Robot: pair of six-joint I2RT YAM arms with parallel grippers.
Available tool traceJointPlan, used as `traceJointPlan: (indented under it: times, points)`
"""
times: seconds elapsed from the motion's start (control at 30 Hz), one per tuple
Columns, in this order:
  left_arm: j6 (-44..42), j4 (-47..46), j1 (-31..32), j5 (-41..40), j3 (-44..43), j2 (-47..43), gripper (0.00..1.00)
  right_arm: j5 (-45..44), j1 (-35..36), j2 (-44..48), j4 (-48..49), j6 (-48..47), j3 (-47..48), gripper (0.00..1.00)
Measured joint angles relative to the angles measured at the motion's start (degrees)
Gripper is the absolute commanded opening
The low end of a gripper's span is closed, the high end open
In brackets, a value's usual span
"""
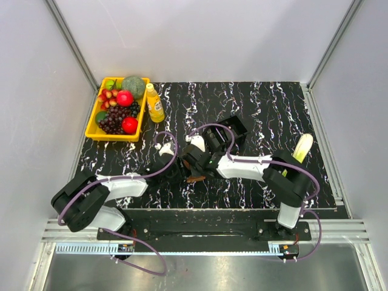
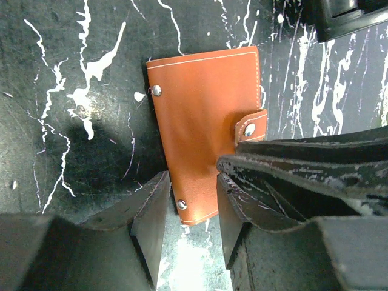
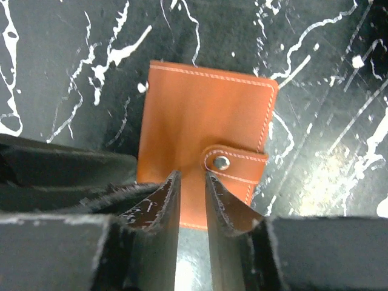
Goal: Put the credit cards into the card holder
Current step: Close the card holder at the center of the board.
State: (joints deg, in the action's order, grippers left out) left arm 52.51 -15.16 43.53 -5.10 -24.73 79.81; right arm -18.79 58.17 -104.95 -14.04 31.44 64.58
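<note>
One card holder (image 2: 203, 130) lies flat on the bench (image 1: 260, 103), just left of and below the centre of the top view, between the two arms' tips. It is tan-brown leather with a pale stitched line along its edges. The left wrist view shows three round metal studs: two on its face down the left side, and one on the single short strap (image 2: 251, 126) that wraps round its right edge.

Two end effectors meet over it. In its own view the left end effector (image 2: 191, 182) is spread. One finger (image 2: 148, 224) sits beside the holder's left edge and the other covers its near edge, with the near left corner showing between them. Whether either finger presses on the leather cannot be told. The right end effector (image 3: 193, 179) has its jaws parted by a narrow gap, with leather showing through just left of the strap's stud and nothing pinched.

One black box (image 1: 233, 127) stands above and right of the holder. One yellow tray (image 1: 113, 138) at upper left holds two red round fruits, several green ones, dark grapes and some small red ones. One yellow bottle (image 1: 155, 103) stands just right of the tray. One pale long object (image 1: 303, 147) lies at the right.
</note>
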Motion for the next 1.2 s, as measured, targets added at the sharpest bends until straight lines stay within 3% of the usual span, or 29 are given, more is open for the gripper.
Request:
traceJointPlan:
  times: [0.3,0.37,0.43,0.5,0.7,1.2]
  points:
    - [-2.38,4.57,-0.39,-1.95,-1.05,-7.04,0.45,0.74,-0.07,10.69,1.46,-0.15,-5.62,0.26]
    - [-3.93,5.51,-0.94,-2.14,-2.69,-6.97,0.45,0.22,-0.09,13.16,2.21,-0.13,-6.29,0.22]
    - [-5.55,5.77,-1.62,-2.01,-4.31,-6.58,0.45,-0.39,-0.46,15.56,2.54,0.13,-7.30,0.07]
    - [-7.41,5.49,-2.23,-1.03,-5.90,-5.46,0.45,-0.39,-1.68,16.68,2.56,0.87,-8.02,0.00]
    - [-11.93,3.48,-3.23,4.07,-8.70,0.17,0.44,1.57,-6.40,14.64,2.25,1.97,-9.35,0.00]
    - [-16.31,-1.03,-5.97,14.86,-9.22,7.50,0.39,7.52,-7.74,8.92,3.28,2.03,-9.35,0.00]
